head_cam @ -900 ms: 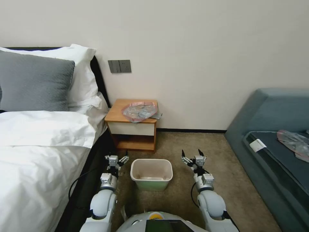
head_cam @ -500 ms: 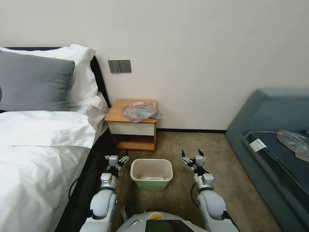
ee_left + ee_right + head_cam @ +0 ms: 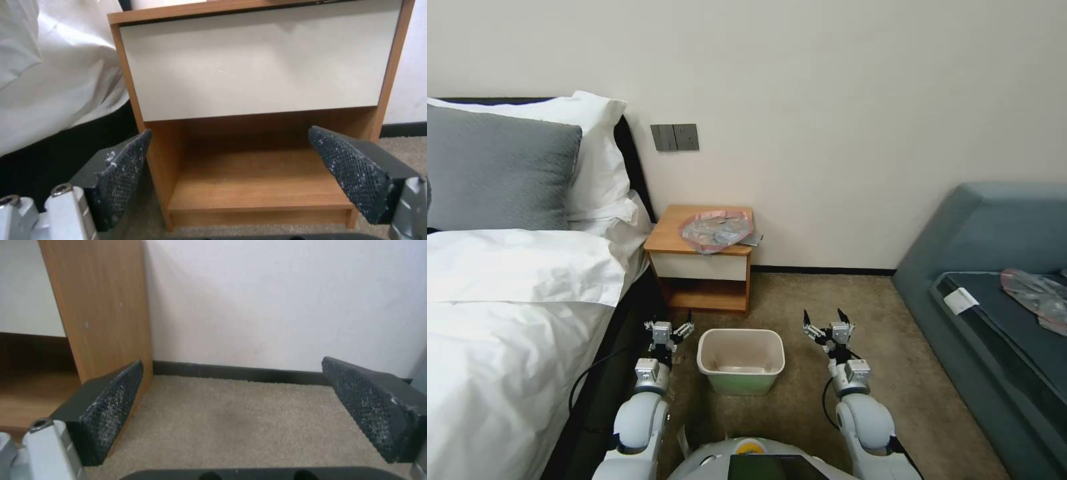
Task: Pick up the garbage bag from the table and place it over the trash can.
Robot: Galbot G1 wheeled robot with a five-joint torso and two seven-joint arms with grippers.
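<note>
Nearest to us, our 2 arms reached forward low over the carpet [image 3: 800, 413], one on each side of the trash can [image 3: 741, 361]. Our left gripper [image 3: 668, 329] hung just beside the can's left wall, near the dark base of the bed [image 3: 507, 320], and its 2 fingers stood apart with nothing between them. From the left wrist, that gripper [image 3: 231, 166] faced the front of the table [image 3: 258, 63], its white drawer panel above and the lower shelf between the spread pads. Our right gripper [image 3: 827, 325] hung to the can's right over bare carpet, fingers also spread and holding nothing. From the right wrist, that gripper [image 3: 236, 406] framed open carpet [image 3: 231, 420] running to the dark baseboard, with the table's side panel [image 3: 106, 306] near one finger.

The trash can stood upright on the floor between the 2 grippers, its mouth open and unlined.

Farther on, the table [image 3: 668, 235] stood against the wall, tight beside the bed on its left. The garbage bag [image 3: 716, 230] lay crumpled on the right part of its top, its edge drooping over the front lip, well apart from both grippers and above them. Right of the table, carpet lay open as far as the blue sofa [image 3: 994, 233].
</note>
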